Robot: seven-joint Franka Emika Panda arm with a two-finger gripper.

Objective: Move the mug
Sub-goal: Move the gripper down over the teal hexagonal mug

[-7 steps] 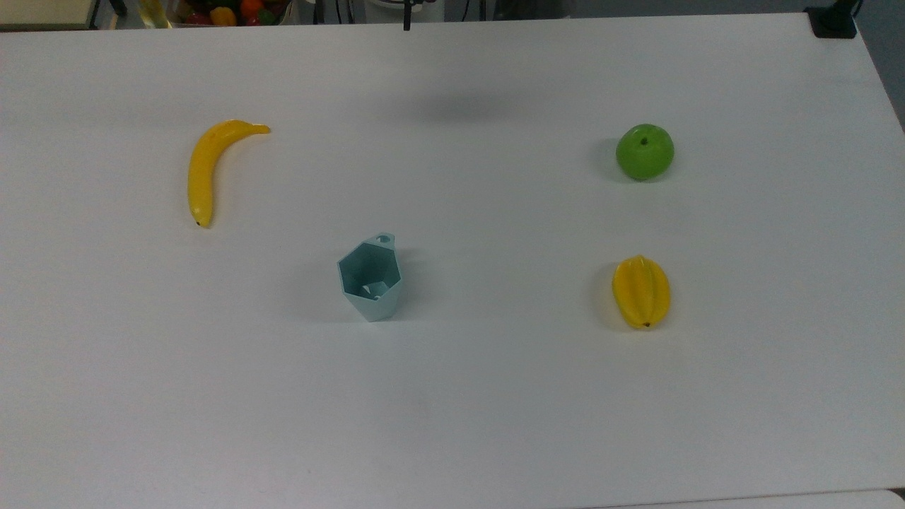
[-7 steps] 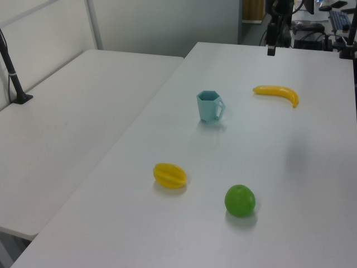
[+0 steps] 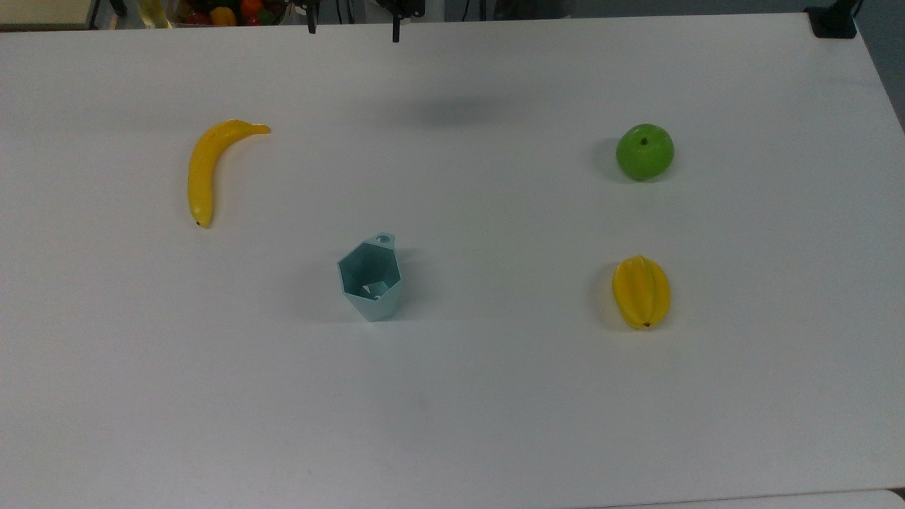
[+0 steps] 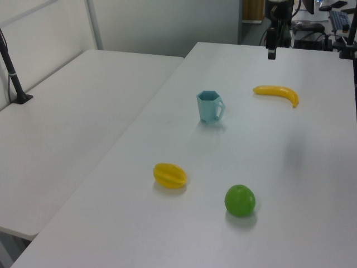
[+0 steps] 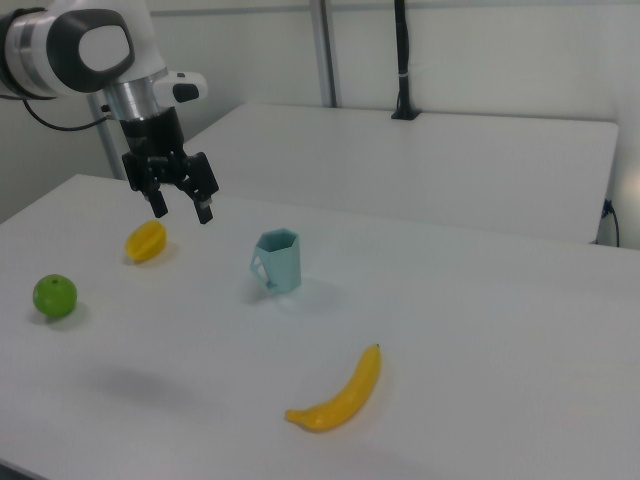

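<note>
The mug [image 3: 371, 279] is a pale teal faceted cup standing upright near the middle of the white table [image 3: 495, 410], with its holed tab toward the top view's upper side. It also appears in the left view as the mug [image 4: 210, 107] and in the right view as the mug [image 5: 278, 261]. My gripper [image 5: 182, 212] hangs in the air, open with nothing between its fingers, up and to the right view's left of the mug and well apart from it. In the top view the gripper [image 3: 353, 32] pokes in at the top edge. In the left view the gripper [image 4: 271, 54] hangs above the table's far end.
A banana [image 3: 205, 166] lies at the top view's left, a green apple [image 3: 644, 151] at its upper right and a yellow starfruit [image 3: 640, 290] below the apple. A second table [image 4: 83, 111] with a black post [image 4: 14, 72] stands beside this one.
The gripper has come a little further over the table: both fingertips now reach into the top view's upper edge, and it sits slightly lower in the left view. The mug and fruits have not moved.
</note>
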